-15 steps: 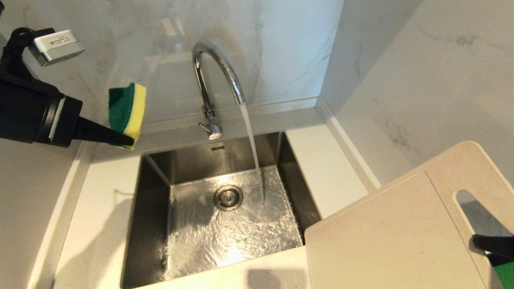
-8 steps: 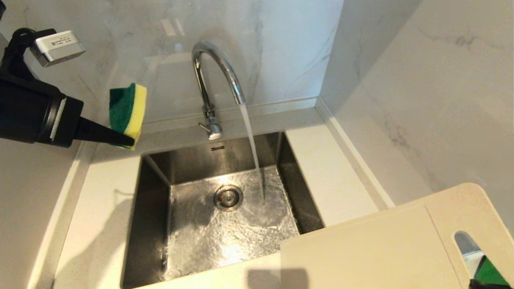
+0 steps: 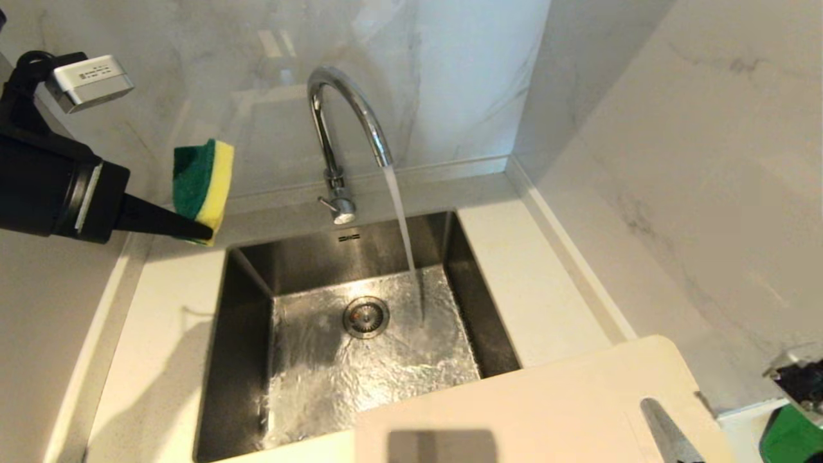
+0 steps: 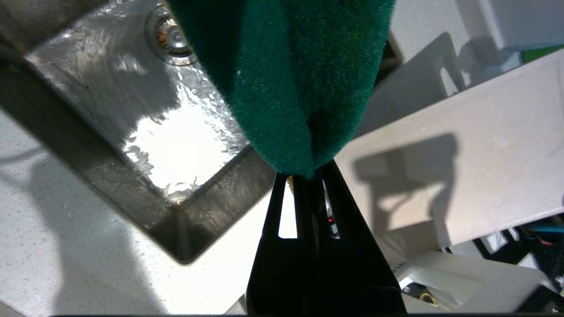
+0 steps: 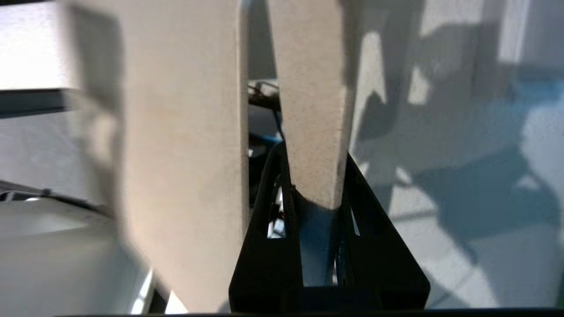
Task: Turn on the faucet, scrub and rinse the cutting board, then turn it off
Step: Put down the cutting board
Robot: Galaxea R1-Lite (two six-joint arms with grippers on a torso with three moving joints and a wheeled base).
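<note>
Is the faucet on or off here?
On: a stream of water falls from the faucet spout into the sink, rippling across its floor.

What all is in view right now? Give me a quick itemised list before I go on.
faucet: one, shiny chrome, behind the sink, water running from its spout.
sink: one, steel, set in the counter, water over its floor, drain in the middle.
counter: one, pale speckled, around the sink.
cutting board: one, cream-white, low at the sink's right front corner, handle slot toward the right.
sponge: one, green and yellow, in the air left of the faucet.
green object: one, far right edge, cannot identify.
left gripper: black, shut on the sponge.
right gripper: black, around the cutting board's handle strip.
</note>
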